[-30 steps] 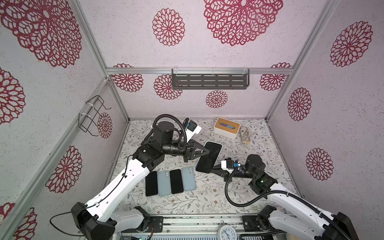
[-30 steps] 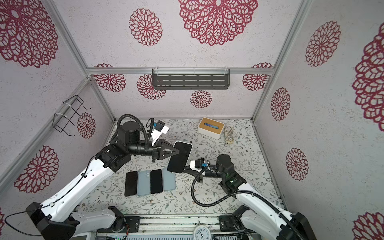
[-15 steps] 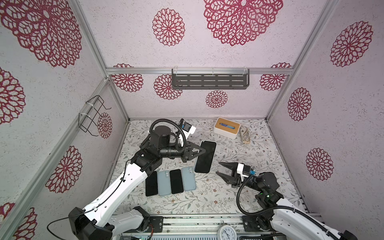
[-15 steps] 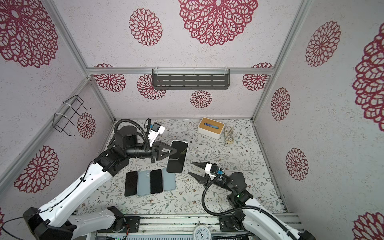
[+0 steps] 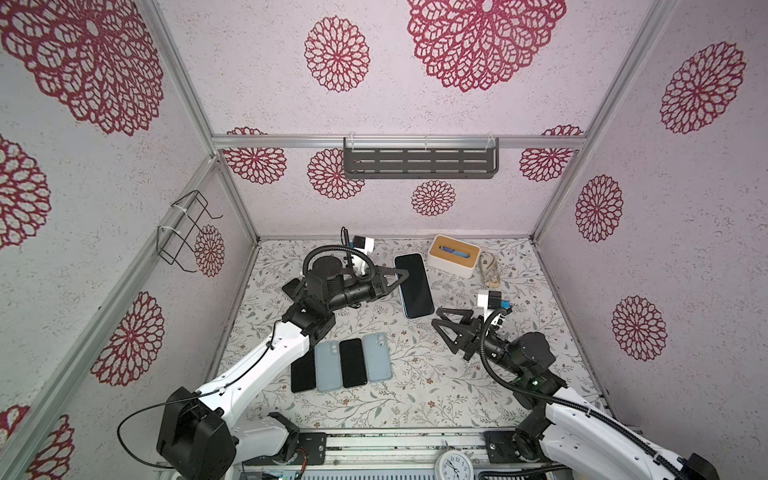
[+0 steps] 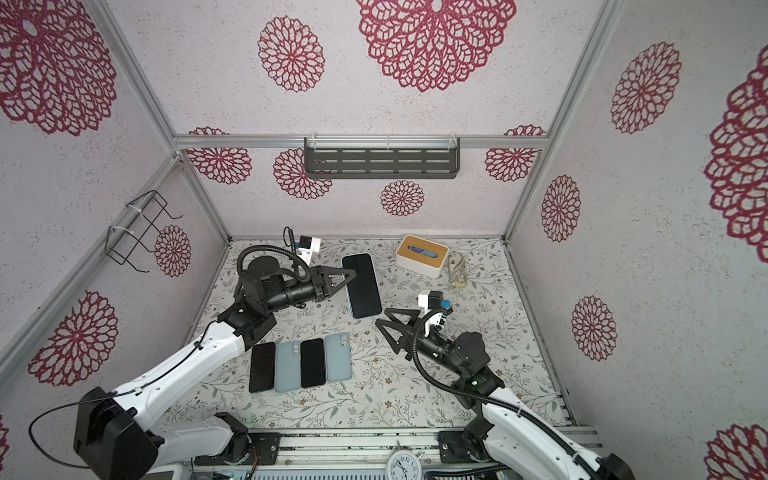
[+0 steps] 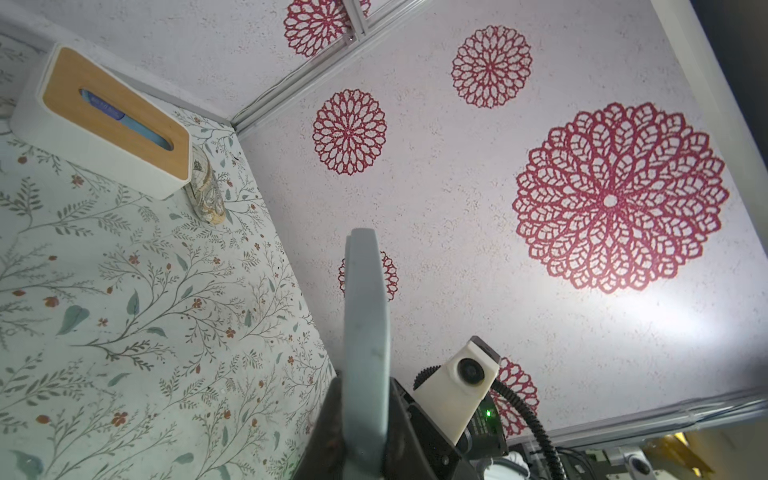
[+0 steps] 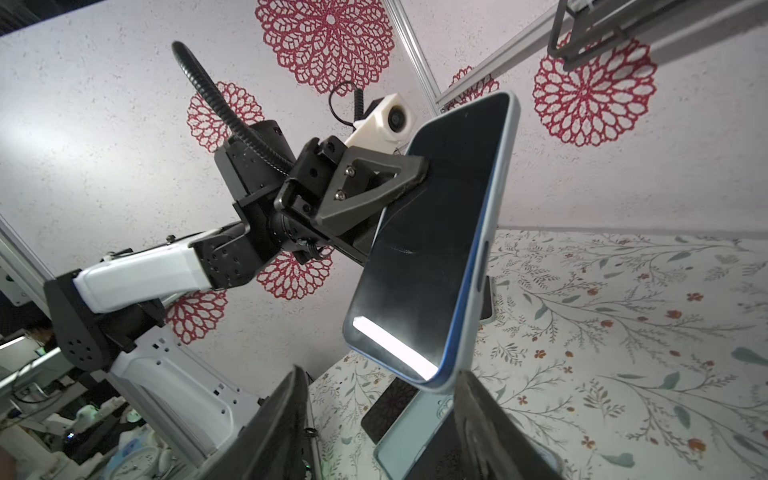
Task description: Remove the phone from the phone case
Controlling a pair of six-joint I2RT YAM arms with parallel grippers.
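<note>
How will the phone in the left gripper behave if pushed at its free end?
Probably stiff: the phone looks flat though the left gripper pinches it at one long edge only. It may pivot in that grip, as most of it hangs clear. The glossy screen could slip; the matte case likely grips better.

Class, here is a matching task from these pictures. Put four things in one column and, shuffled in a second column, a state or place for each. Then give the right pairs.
Column 1
1. left gripper
2. right gripper
3. white tissue box with a wooden lid
4. black-screened phone in a pale blue case

Column 2
A. lifted in the air, screen up
B. open, holding nothing
C. standing on the floral table
D. shut on the phone's long edge

Pairs: 1-D, 2-B, 3-C, 4-A
</note>
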